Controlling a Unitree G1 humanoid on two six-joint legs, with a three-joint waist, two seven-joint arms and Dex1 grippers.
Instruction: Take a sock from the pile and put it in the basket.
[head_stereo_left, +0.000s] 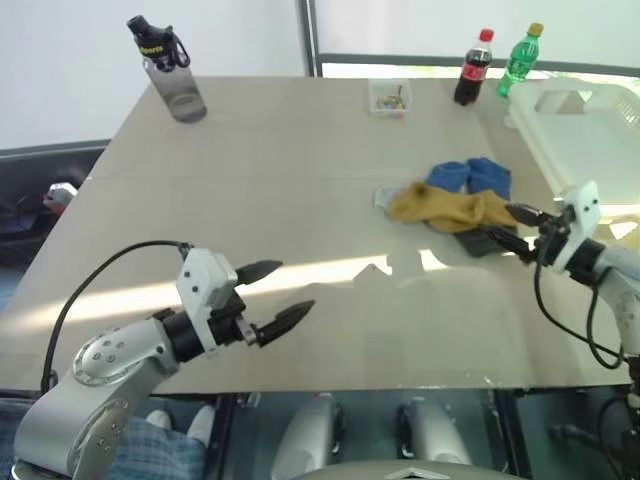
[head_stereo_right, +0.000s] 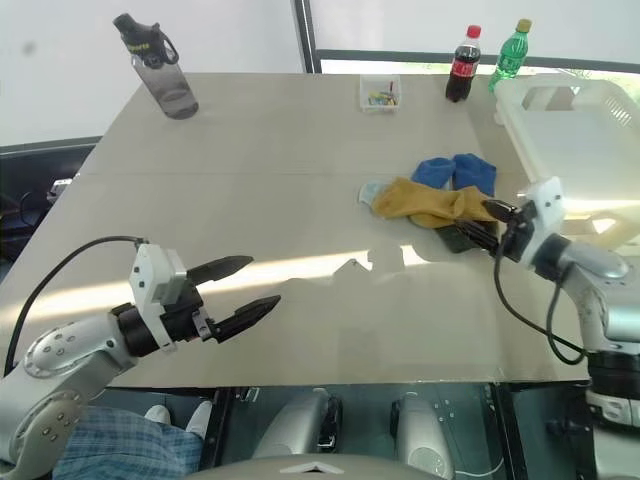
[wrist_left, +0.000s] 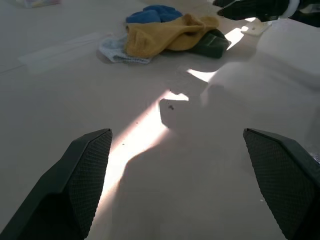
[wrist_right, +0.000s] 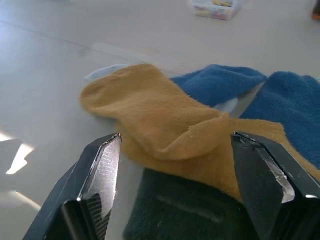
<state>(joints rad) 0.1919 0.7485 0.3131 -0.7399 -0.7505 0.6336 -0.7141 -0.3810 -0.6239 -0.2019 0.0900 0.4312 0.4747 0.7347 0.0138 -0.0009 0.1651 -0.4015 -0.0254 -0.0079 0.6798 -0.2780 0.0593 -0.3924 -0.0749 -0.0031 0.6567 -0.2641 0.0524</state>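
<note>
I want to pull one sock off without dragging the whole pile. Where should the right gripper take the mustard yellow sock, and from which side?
Probably at the raised fold in the middle of the mustard yellow sock, which lies on top of the pile. The open right gripper already faces it from the basket side, over the dark green sock; that ridge gives the fingers cloth to pinch.

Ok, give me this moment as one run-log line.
right gripper: open, at sock pile, over dark green sock | left gripper: open, empty, above table | basket: no sock visible
</note>
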